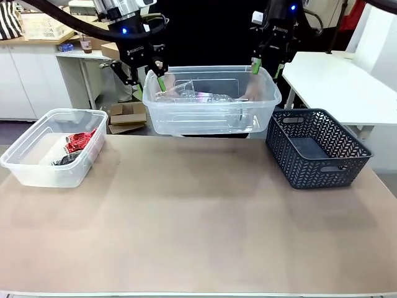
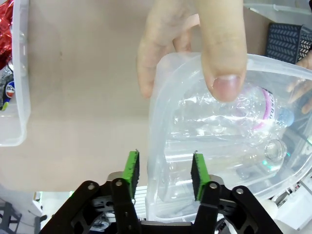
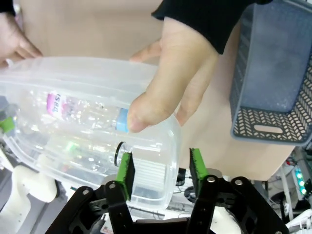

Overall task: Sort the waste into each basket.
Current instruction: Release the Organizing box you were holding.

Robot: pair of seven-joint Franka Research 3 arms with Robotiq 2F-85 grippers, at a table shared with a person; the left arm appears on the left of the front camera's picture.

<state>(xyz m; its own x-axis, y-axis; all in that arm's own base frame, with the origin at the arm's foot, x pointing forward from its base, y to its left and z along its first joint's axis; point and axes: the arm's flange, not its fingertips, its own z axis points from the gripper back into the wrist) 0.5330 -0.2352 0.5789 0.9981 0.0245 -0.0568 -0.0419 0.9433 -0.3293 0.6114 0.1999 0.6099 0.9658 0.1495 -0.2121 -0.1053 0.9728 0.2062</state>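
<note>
A clear basket with clear plastic bottles inside hangs above the table's far edge, and a person's hands hold it. My left gripper is at its left end. In the left wrist view the gripper is open, its green pads straddling the basket's wall under the person's hand. My right gripper is at the right end, open astride the corner of the basket beside the person's hand. A second clear basket on the left holds a crushed red can and a dark can.
A dark blue lattice basket stands on the right of the table, close to the lifted tub's right end. The tan tabletop stretches bare in front. A white side table stands at the far right.
</note>
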